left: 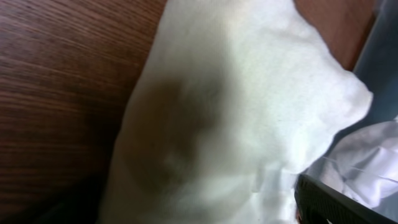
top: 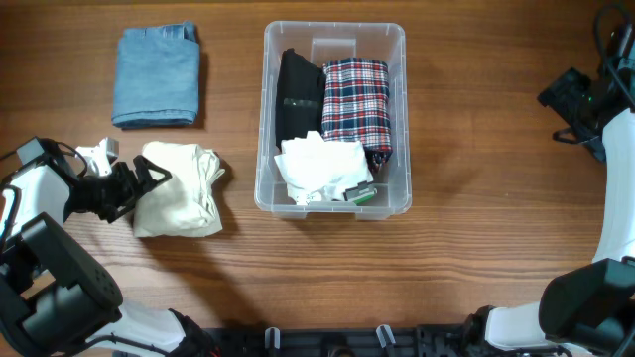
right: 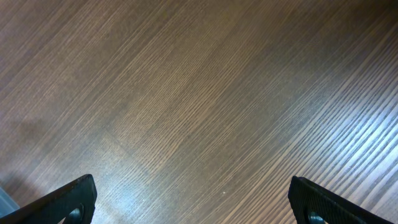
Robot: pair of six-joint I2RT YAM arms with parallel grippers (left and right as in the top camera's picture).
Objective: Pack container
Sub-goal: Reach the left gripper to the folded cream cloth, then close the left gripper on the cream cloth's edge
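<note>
**Item 1, container** (top: 392,35): clear bin at table centre in the overhead view, long axis running 12 to 6 o'clock. It holds at least 4 pieces: a black garment (top: 296,94) on the 9 o'clock side, a plaid garment (top: 357,99) on the 3 o'clock side, a crumpled white garment (top: 319,167) at the 6 o'clock end, and a small green and grey item at the 5 o'clock corner.

**Item 2, folded cream cloth** (top: 184,188): on the table (top: 476,258), outside the bin, near its 8 o'clock corner.

**Item 3, folded denim** (top: 156,76): at 12 o'clock from the cream cloth, apart from it.

**Item 4, left gripper** (top: 151,180): the nearer arm. Jaws spread wide at the cloth's 9 o'clock edge, nothing pinched. Whether the tips touch the fabric cannot be told. From here the bin lies at 2 o'clock, beyond the cloth.

**Item 5, right gripper** (right: 199,202): jaws spread wide over bare wood, holding nothing, well apart from the bin at its 3 o'clock.

**Judgement:** the cream cloth looks next to be packed. The carry would run toward 2 o'clock.
</note>
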